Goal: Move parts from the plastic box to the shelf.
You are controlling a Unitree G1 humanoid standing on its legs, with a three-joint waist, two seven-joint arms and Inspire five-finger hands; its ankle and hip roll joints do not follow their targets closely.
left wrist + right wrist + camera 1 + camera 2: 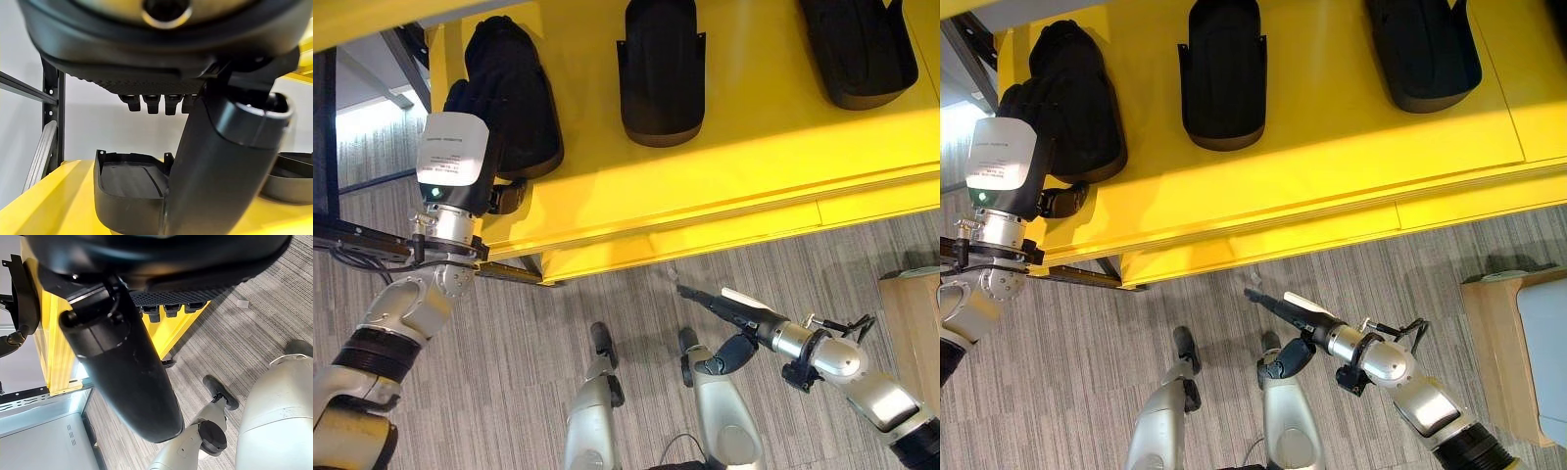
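Three black moulded parts lie in a row on the yellow shelf (754, 166): a left part (524, 98), a middle part (661, 73) and a right part (862, 49). My left hand (470, 103) reaches onto the shelf and hovers above the left part's left side. In the left wrist view its thumb (215, 171) is extended and the part (129, 183) lies flat on the shelf beyond it, ungripped. My right hand (734, 311) hangs low over the carpet below the shelf, with straight fingers and nothing in it; its thumb (127, 372) sticks out.
The shelf's front edge (705, 240) overhangs the striped grey carpet (509, 333). A dark metal frame rail (352, 235) runs at the left. A wooden-sided stand (1498, 352) with a pale surface stands at the lower right, close to my right forearm.
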